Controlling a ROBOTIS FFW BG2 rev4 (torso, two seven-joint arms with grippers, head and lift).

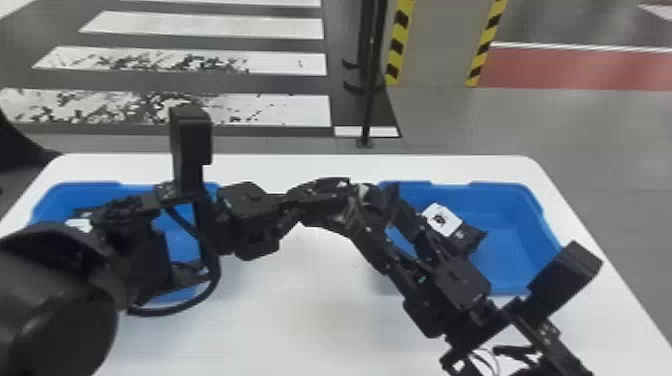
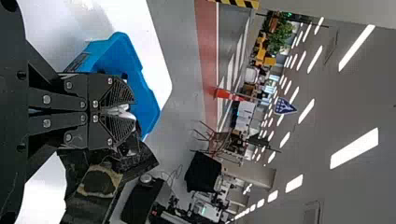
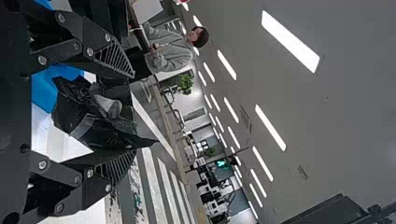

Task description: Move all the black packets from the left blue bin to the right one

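Near the right bin (image 1: 505, 207), a packet (image 3: 88, 109) is pinched by the left gripper (image 1: 344, 197). The right gripper (image 1: 371, 204) is spread wide around it.

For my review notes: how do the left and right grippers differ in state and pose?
The left gripper is shut on a black packet; the right gripper is wide open around it. In the head view, the left gripper points rightward, while the right gripper slants in from lower right. Both are black.

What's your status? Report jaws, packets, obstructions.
Left gripper: jaws shut on a black packet. Right gripper: jaws open around that packet. Another packet in right bin. Left arm hides much of left bin.
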